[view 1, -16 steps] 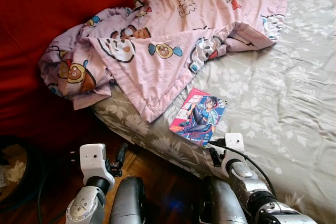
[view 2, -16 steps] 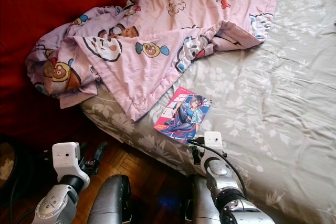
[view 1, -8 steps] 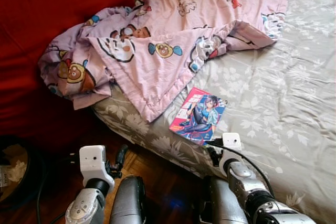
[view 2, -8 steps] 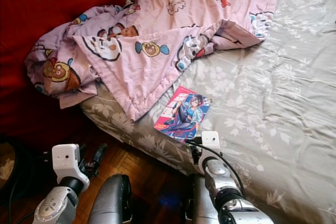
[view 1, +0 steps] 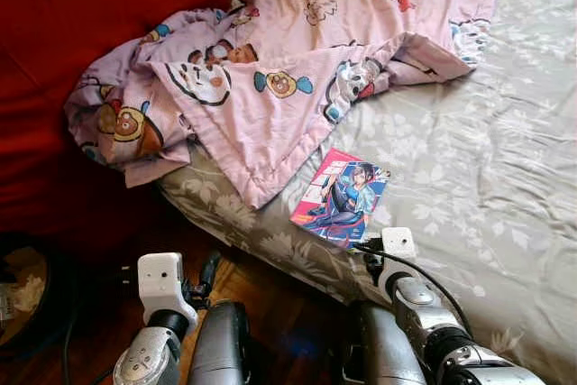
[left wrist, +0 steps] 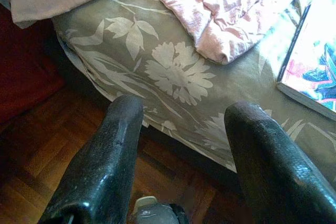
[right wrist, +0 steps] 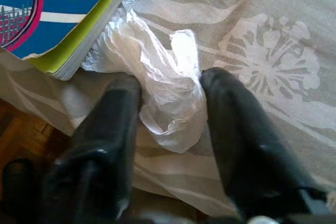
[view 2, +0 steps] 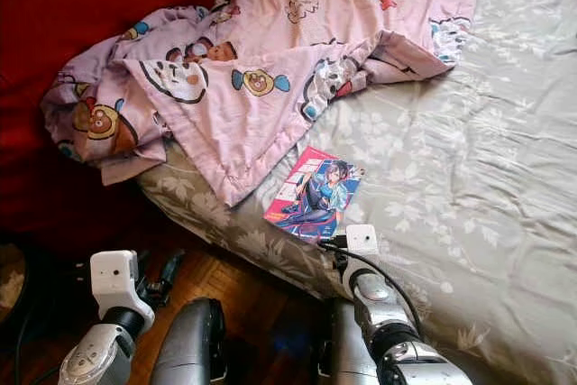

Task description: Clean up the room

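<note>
At the near edge of a bed [view 1: 469,160] covered in a grey floral sheet, the right gripper [right wrist: 170,90] holds its fingers apart on either side of a crumpled clear plastic wrapper [right wrist: 160,85]. The wrapper touches a corner of a comic book [view 1: 343,198] lying just below a rumpled pink cartoon-print blanket [view 1: 270,69]. The left gripper [left wrist: 184,129], fingers wide and empty, hangs over the wooden floor [left wrist: 37,156] beside the bed's edge.

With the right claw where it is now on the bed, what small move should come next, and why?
Probably close the right claw on the crumpled clear plastic wrapper. Its fingers are open on either side of the wrapper, which lies on the floral sheet beside the comic book. The plastic looks like litter to clear.
</note>
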Motion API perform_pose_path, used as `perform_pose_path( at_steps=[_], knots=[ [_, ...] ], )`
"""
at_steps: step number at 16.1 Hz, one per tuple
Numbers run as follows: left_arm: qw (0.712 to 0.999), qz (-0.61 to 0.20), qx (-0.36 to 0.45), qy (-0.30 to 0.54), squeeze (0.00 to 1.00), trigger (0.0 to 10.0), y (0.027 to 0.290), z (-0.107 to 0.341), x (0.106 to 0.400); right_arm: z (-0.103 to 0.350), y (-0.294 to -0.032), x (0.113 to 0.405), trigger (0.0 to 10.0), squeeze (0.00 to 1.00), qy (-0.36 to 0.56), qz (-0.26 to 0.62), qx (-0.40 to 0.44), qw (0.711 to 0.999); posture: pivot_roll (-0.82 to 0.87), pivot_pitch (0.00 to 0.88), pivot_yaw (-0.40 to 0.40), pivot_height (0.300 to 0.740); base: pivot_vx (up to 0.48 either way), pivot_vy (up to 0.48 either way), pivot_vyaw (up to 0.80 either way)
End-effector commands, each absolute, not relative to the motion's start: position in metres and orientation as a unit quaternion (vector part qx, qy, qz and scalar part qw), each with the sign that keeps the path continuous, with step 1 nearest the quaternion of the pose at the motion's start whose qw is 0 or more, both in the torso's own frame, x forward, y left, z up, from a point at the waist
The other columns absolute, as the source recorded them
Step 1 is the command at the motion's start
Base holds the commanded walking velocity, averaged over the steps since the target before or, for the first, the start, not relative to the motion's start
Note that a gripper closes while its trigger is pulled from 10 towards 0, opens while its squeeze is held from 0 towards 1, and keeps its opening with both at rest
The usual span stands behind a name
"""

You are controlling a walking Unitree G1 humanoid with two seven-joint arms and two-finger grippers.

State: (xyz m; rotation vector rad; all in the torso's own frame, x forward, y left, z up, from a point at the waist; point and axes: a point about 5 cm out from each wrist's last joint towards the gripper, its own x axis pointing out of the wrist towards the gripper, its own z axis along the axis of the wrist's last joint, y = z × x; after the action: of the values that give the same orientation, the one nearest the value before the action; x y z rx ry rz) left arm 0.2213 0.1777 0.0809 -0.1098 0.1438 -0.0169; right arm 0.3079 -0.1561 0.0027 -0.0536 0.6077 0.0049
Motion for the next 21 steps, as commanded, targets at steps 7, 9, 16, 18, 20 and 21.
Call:
perform_pose_path(
  at_steps=[7, 9, 16, 18, 20, 21],
  knots=[
    [0.995, 0.0, -0.045, 0.086, 0.0, 10.0, 0.18, 0.077, 0.218, -0.007, -0.151, 0.299, 0.0, 0.0, 0.315, 0.019, -0.042, 0.948, 0.12, 0.3, 0.005, 0.626, 0.0, 0.0, 0.0],
    [0.995, 0.0, -0.045, 0.085, 0.0, 10.0, 0.18, 0.077, 0.219, -0.007, -0.151, 0.299, 0.0, 0.0, 0.315, 0.02, -0.043, 0.948, 0.12, 0.297, 0.005, 0.626, 0.0, 0.0, 0.0],
    [0.995, 0.001, -0.046, 0.086, 0.0, 10.0, 0.179, 0.074, 0.225, -0.005, -0.157, 0.3, 0.0, 0.0, 0.299, 0.009, -0.043, 0.953, 0.11, 0.263, 0.001, 0.626, 0.0, 0.0, 0.0],
    [0.996, 0.001, -0.045, 0.078, 0.0, 10.0, 0.182, 0.076, 0.232, 0.005, -0.165, 0.305, 0.0, 0.0, 0.247, -0.009, -0.013, 0.969, 0.11, 0.236, 0.001, 0.626, 0.0, 0.0, 0.0],
    [0.996, 0.001, -0.042, 0.08, 0.0, 10.0, 0.185, 0.072, 0.236, 0.009, -0.172, 0.305, 0.0, 0.0, 0.221, -0.023, 0.003, 0.975, 0.09, 0.21, 0.001, 0.626, 0.0, 0.0, 0.0],
    [0.996, -0.004, -0.04, 0.081, 0.0, 10.0, 0.185, 0.07, 0.239, 0.011, -0.18, 0.304, 0.0, 0.0, 0.202, -0.035, -0.001, 0.979, 0.08, 0.191, 0.002, 0.626, 0.0, 0.0, 0.0]
  ],
)
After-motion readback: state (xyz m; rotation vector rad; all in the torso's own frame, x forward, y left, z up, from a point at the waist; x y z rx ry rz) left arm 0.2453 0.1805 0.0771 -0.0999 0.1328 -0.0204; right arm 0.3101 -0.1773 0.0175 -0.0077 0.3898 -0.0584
